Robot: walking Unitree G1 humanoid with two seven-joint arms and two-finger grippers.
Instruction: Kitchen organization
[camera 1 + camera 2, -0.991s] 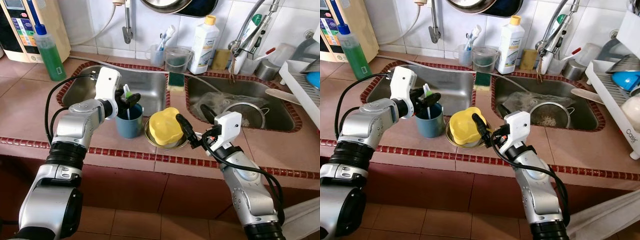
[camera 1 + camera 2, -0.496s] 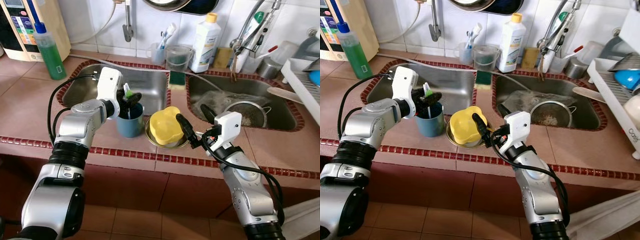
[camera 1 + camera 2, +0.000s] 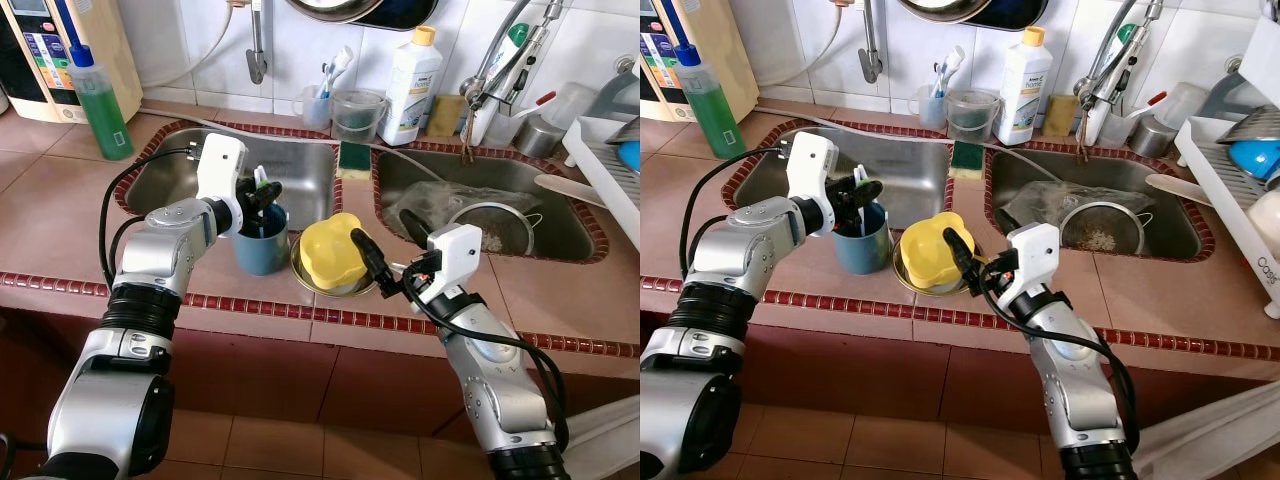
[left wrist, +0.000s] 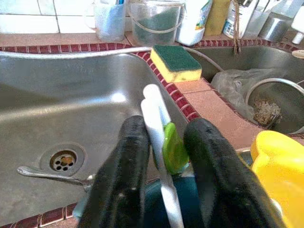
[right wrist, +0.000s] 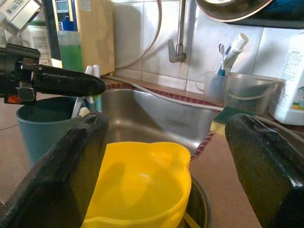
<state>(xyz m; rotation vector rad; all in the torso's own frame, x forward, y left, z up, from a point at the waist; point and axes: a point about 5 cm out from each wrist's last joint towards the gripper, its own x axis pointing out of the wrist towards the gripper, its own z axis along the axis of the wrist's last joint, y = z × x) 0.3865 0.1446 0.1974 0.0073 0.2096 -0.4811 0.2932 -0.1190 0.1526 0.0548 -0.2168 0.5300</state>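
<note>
My left gripper [image 4: 164,142] pinches a white-green toothbrush [image 4: 159,137], long axis near upright, head up, its lower end inside the one teal cup [image 3: 260,240] directly below my fingers. One yellow bowl [image 3: 333,252] sits in one steel bowl [image 3: 305,278], just ahead of my right gripper [image 5: 166,156], which is spread wide, empty, nearer it. Two sinks beyond.
</note>
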